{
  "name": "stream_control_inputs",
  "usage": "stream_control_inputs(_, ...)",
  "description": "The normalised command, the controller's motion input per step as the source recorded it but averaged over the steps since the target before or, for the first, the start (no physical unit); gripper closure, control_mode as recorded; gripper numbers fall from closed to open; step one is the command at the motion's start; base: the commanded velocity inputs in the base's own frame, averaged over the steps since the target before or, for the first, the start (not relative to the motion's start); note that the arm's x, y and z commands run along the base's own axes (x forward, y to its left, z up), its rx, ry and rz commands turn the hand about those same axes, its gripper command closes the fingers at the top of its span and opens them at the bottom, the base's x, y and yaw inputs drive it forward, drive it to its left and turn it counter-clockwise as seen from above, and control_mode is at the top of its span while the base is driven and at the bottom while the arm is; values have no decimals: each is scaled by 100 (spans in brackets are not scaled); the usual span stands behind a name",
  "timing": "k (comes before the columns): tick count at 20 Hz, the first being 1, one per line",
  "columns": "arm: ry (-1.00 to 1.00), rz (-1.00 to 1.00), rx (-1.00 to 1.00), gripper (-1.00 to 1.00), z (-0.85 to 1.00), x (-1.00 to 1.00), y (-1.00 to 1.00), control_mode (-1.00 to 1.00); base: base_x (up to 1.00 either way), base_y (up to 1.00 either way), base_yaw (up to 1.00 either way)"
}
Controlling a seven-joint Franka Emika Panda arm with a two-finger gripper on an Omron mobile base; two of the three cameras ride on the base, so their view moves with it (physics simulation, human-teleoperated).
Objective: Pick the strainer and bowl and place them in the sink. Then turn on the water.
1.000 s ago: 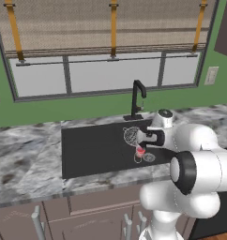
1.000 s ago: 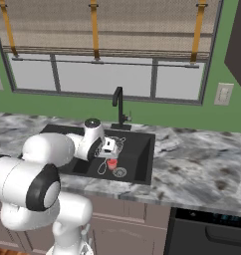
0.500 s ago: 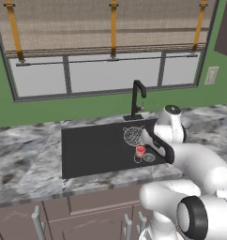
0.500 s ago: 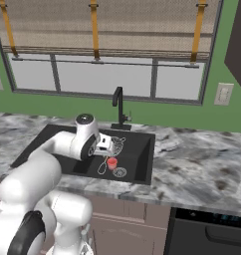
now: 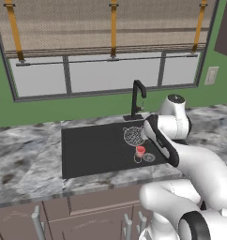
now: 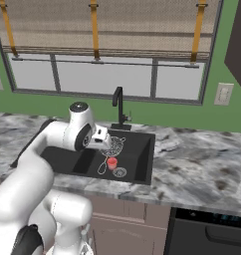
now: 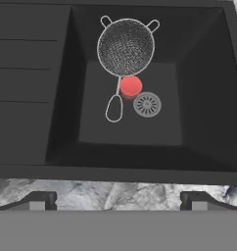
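Pincer [image 7: 118,200] jaws stand spread wide and hold nothing, hovering over the front edge of the sink [image 7: 199,59]. Inside the basin lies the strainer [image 7: 125,47], its mesh toward the back wall and its looped handle reaching to the drain [image 7: 147,104]. It looks light, stiff and springy; its rim or handle seems the best hold.

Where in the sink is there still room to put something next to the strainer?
The sink basin floor is bare right of the drain, up to the right wall, and along the near wall below the strainer's looped handle. The flat ribbed part left of the basin is bare too. It is crowded at the basin's middle and back: strainer, red object, drain.
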Motion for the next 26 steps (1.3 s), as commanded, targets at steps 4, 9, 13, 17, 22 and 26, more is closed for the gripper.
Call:
stream_control_inputs(4, 5, 0, 0, -100, 41, -25, 1, -100, 0, 0, 0)
stream_control_inputs(9, 5, 0, 0, -100, 38, -23, 0, -100, 0, 0, 0)
stream_control_inputs(13, 5, 0, 0, -100, 26, -17, 0, -100, 0, 0, 0)
stream_control_inputs(17, 3, 0, 0, -100, 14, -18, 0, -100, 0, 0, 0)
stream_control_inputs(22, 1, 0, 0, -100, 3, -21, 0, -100, 0, 0, 0)
stream_control_inputs(26, 0, 0, 0, -100, 0, -8, 0, 100, -36, 0, 0)
